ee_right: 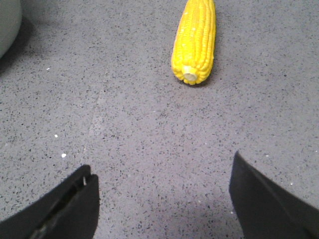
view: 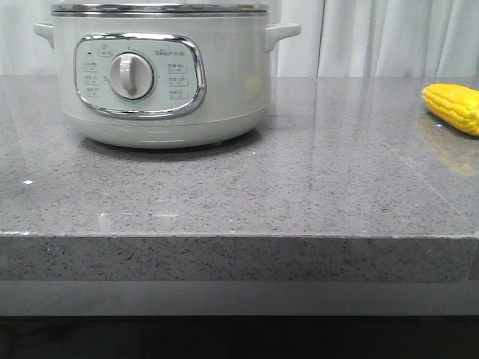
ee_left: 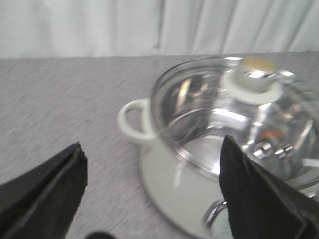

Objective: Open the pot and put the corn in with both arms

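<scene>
Corn (ee_right: 194,40), a bright yellow cob, lies on the grey speckled stone counter (view: 299,187), well apart from the large cream-white electric pot (view: 161,75), whose domed glass lid (ee_left: 234,124) is on. Both the left gripper (ee_left: 152,189) and the right gripper (ee_right: 164,199) are spread wide and empty. Left should probably centre on the lid's cream knob (ee_left: 256,74) before closing.

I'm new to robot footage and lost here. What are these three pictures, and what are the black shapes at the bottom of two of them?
One machine with two arms, seen by three cameras. The front view looks across a grey speckled stone countertop: a large cream-white electric pot with a dial stands on the left, a bright yellow corn cob lies on the right. The other two cameras sit on the wrists. The black shapes are each arm's grasping tool. The left tool is open near the pot's clear glass lid, which is on. The right tool is open short of the corn. Nothing is held.
</scene>
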